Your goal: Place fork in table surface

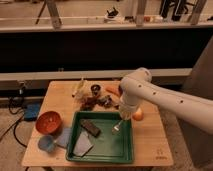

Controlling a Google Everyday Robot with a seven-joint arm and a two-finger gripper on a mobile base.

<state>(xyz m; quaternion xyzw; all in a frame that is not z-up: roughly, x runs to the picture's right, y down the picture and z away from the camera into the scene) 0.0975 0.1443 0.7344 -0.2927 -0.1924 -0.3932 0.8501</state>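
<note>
The fork point(118, 126) is hanging over the right part of the green tray point(100, 151), its tined head pointing down and slightly left toward the tray floor, its thin handle running up and to the right into the tool point(123, 116). Its long axis is therefore standing steeply, closer to upright than to flat, and the head is looking as if it is just above or barely meeting the tray bottom; which of the two cannot be told. The tool is sitting directly above the fork at the end of the white arm point(165, 100), and it is appearing to be clamped on the fork's handle, though the fingers themselves are too small to make out clearly.

What the coming move is depending on is where bare tabletop point(150, 142) lies from the fork. The nearest free strip is lying to the right of the tray, just beyond its right rim, in front of the orange fruit point(138, 115). So the fork is likely needing to travel rightward over the rim and then be lowered and laid flatter.

Inside the tray, a dark block point(90, 128) and a grey cloth point(82, 145) are lying to the fork's left, well apart from it. Beyond the tray, an orange bowl point(48, 122) and a blue cup point(46, 144) are sitting at the left side of the tabletop.
</note>
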